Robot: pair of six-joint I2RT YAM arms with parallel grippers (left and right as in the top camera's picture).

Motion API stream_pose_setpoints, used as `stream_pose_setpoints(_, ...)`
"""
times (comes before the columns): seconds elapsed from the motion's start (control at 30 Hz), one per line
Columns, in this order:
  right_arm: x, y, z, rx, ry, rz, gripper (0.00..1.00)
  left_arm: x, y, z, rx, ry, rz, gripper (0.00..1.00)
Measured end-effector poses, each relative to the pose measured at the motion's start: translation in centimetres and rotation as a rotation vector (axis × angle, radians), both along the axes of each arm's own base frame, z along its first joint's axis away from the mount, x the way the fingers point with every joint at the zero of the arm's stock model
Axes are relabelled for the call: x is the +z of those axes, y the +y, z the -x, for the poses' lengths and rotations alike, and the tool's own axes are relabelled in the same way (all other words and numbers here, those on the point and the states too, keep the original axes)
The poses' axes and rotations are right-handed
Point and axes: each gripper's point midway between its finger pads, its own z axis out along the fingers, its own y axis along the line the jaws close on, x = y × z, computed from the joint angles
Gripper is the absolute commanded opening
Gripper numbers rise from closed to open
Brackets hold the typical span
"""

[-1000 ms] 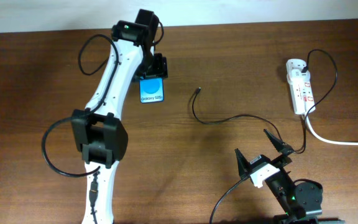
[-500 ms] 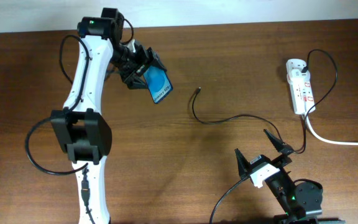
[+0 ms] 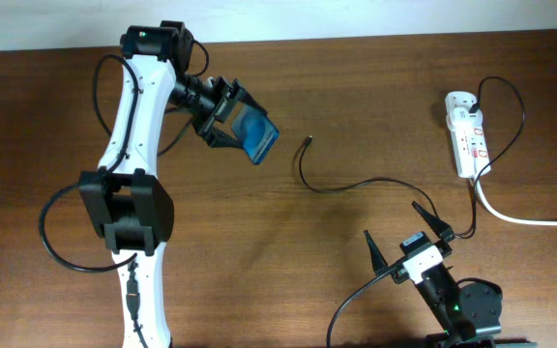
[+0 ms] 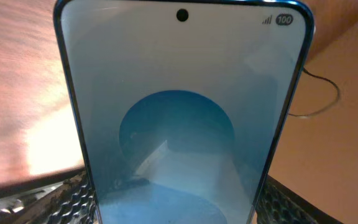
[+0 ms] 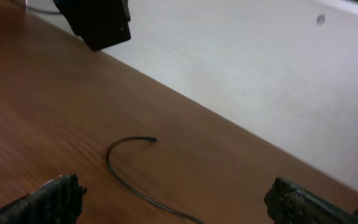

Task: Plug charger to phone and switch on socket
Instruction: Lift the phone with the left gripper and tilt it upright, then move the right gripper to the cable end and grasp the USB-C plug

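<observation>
My left gripper (image 3: 228, 124) is shut on the phone (image 3: 258, 136) and holds it tilted above the table at the back left. The phone's blue screen with a round shape fills the left wrist view (image 4: 179, 112). The charger, a thin black cable (image 3: 356, 184), lies across the middle of the table with its plug tip (image 3: 307, 141) just right of the phone. The cable end also shows in the right wrist view (image 5: 129, 142). The socket, a white power strip (image 3: 467, 133), lies at the far right. My right gripper (image 3: 409, 239) is open and empty near the front edge, above the cable.
The strip's thick white cord (image 3: 530, 220) runs off the right edge. The left arm's black cable loops (image 3: 66, 242) hang at the left. A pale wall (image 5: 260, 68) stands beyond the table's back edge.
My left gripper has lifted the phone off the table, tilted it and carried it right toward the plug tip. The right gripper has shifted slightly.
</observation>
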Motion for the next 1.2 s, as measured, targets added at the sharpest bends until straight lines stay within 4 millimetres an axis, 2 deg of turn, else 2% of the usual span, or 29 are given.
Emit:
stream_pose_setpoints(0.07,0.0,0.0,0.0,-0.005,0.057,-0.120,0.98,1.1,-0.9,0.1,0.023,0.036,0.077,0.00)
stream_pose_setpoints(0.13,-0.1,0.0,0.0,-0.008,0.123,-0.244,0.98,3.5,-2.3,0.1,0.043,0.071,0.233,0.00)
stream_pose_setpoints(0.23,0.0,0.7,0.5,0.033,0.160,-0.289,0.98,5.2,-3.0,0.0,0.091,0.159,0.328,0.00)
stream_pose_setpoints(0.33,1.7,1.2,1.1,0.059,0.223,-0.401,0.98,5.8,-3.2,0.0,0.112,0.200,0.355,0.00)
stream_pose_setpoints(0.37,3.1,1.3,1.4,0.061,0.266,-0.461,0.98,5.8,-3.2,0.0,0.114,0.205,0.356,0.00)
stream_pose_setpoints(0.47,5.4,2.1,1.1,0.083,0.386,-0.506,0.98,5.3,-3.0,0.0,0.118,0.207,0.323,0.00)
stream_pose_setpoints(0.53,8.9,3.1,-0.1,0.125,0.485,-0.509,0.98,4.4,-2.6,0.0,0.119,0.198,0.263,0.00)
stream_pose_setpoints(0.57,9.7,3.7,-0.4,0.139,0.574,-0.514,0.98,3.5,-2.2,0.0,0.122,0.192,0.206,0.00)
stream_pose_setpoints(0.63,12.7,4.9,-2.2,0.193,0.686,-0.530,0.98,1.4,-1.0,-0.1,0.150,0.194,0.061,0.00)
stream_pose_setpoints(0.67,13.8,5.8,-3.3,0.242,0.729,-0.537,0.98,-0.4,0.4,-0.2,0.184,0.202,-0.076,0.00)
stream_pose_setpoints(0.73,13.1,7.2,-4.7,0.326,0.826,-0.555,0.98,-2.0,2.0,-0.3,0.230,0.212,-0.214,0.00)
stream_pose_setpoints(0.8,11.1,7.7,-6.1,0.338,0.924,-0.593,0.99,-3.1,3.4,-0.5,0.259,0.205,-0.319,0.00)
stream_pose_setpoints(0.87,8.5,8.1,-8.0,0.301,1.062,-0.679,0.94,-3.8,4.1,-0.5,0.281,0.206,-0.389,0.00)
stream_pose_setpoints(0.9,7.1,8.5,-9.2,0.267,1.130,-0.731,0.87,-3.9,4.0,-0.5,0.286,0.208,-0.405,0.00)
stream_pose_setpoints(0.97,5.4,10.2,-10.9,0.169,1.198,-0.805,0.78,-4.2,3.2,-0.1,0.296,0.221,-0.441,0.00)
stream_pose_setpoints(1.07,3.6,13.6,-11.7,0.051,1.233,-0.844,0.75,-4.3,1.5,0.5,0.277,0.216,-0.465,0.00)
stream_pose_setpoints(1.13,1.9,14.9,-11.8,-0.031,1.250,-0.845,0.72,-4.3,0.4,0.9,0.256,0.213,-0.469,0.00)
stream_pose_setpoints(1.2,0.0,15.3,-12.3,-0.104,1.261,-0.838,0.66,-4.3,-0.8,1.5,0.229,0.207,-0.473,0.00)
